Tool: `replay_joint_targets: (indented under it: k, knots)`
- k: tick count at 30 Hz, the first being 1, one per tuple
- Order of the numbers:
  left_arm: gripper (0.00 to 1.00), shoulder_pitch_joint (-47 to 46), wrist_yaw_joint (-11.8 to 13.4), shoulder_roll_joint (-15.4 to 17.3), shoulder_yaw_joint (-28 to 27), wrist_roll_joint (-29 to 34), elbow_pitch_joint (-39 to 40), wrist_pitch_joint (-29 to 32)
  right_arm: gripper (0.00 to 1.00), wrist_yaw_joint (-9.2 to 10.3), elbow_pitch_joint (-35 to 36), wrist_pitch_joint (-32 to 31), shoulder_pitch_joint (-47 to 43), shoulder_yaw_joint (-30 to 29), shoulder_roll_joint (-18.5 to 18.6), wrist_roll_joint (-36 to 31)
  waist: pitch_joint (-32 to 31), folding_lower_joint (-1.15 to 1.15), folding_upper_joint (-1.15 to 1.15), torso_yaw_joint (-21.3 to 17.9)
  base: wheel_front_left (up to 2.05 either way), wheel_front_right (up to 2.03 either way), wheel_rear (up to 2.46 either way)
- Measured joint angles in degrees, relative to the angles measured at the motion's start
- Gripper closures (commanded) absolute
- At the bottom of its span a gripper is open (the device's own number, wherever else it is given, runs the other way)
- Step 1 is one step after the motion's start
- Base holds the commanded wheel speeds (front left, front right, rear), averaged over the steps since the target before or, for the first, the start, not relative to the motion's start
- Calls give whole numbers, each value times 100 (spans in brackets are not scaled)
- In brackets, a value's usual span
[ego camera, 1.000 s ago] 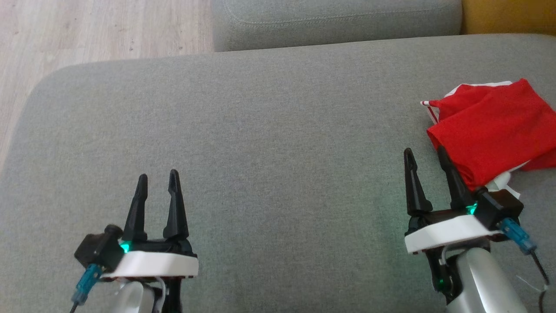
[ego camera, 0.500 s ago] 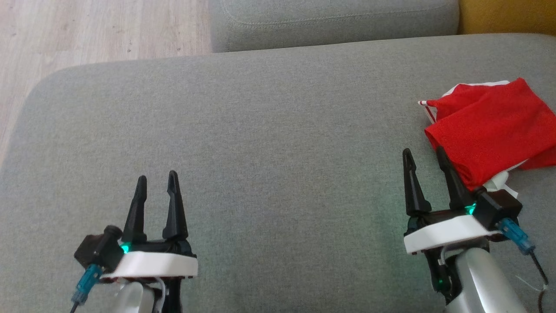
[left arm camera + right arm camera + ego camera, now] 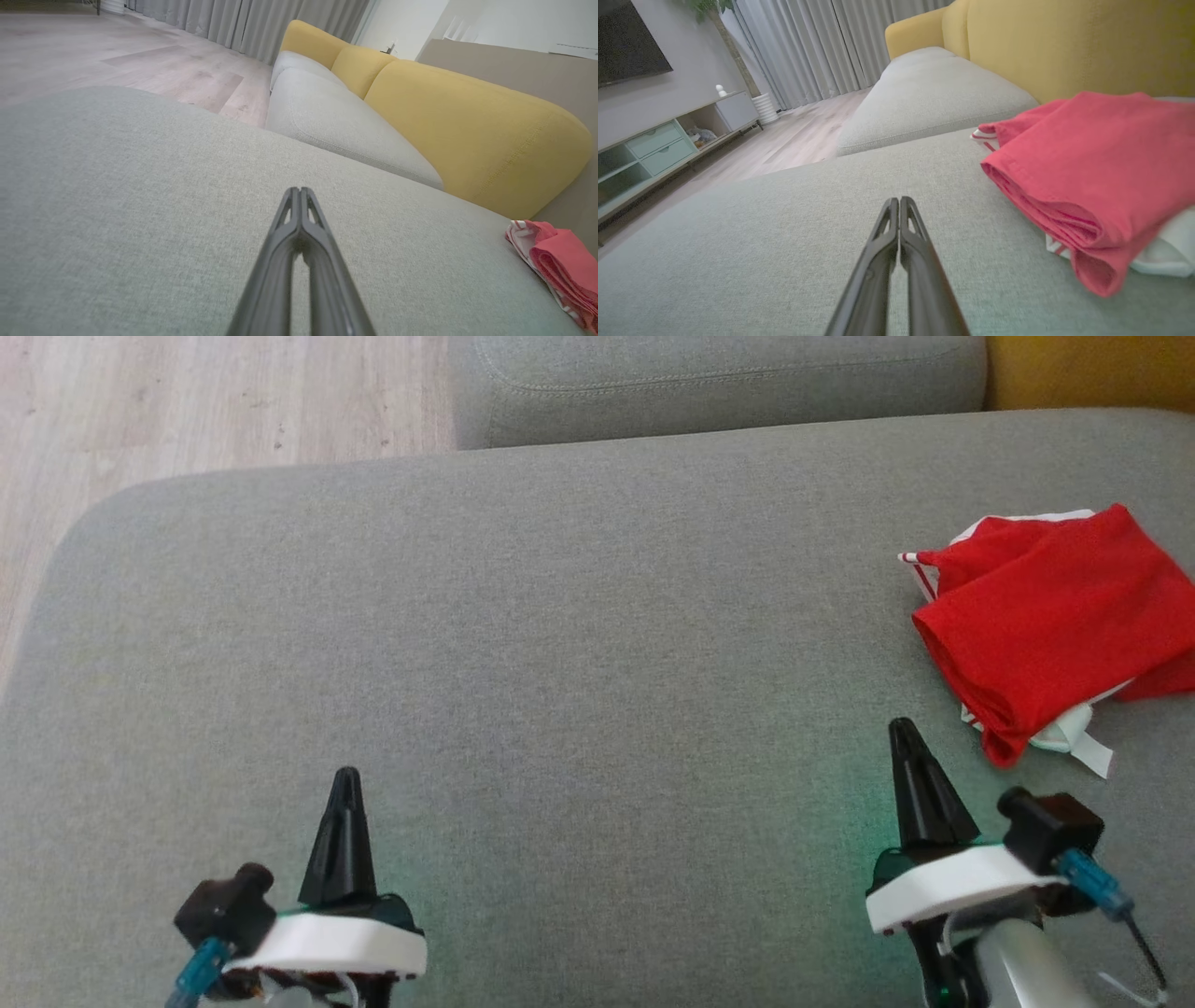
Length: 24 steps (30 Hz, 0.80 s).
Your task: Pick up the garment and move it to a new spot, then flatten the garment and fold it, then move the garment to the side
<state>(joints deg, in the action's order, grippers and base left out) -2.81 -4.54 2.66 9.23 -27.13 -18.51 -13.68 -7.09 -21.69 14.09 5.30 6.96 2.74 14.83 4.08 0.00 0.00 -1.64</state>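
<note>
Below, grey sofa cushion is bordering wood flooring. Left gripper and right gripper are squeezing closed, empty, red garment lying near the latter.

Wide grey fabric sofa seat, w/ a rounded corner at far left, carries one thing, the red garment, lying folded in a loose bundle near the seat's right edge, white lining & red-striped trim poking out from under it at front & back.
</note>
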Motion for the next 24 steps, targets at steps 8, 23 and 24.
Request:
replay_joint_targets:
  k: [8, 23, 24]
  knots:
    - [100, 4, -3, 0, -32, -490, 11, 122, 100, 0, 20, -109, 1, -32, 1, 605, -30, 0, 0, 12, 0, 0, 0]
    - [100, 4, -36, 0, -198, -1228, 29, 348, 100, 0, 74, -302, 1, -167, 5, 1522, -74, 0, 0, 31, 0, 0, 0]
    - [100, 4, -47, 0, -202, -1281, 29, 361, 100, 0, 78, -312, 1, -170, 7, 1585, -77, 0, 0, 32, 0, 0, 0]
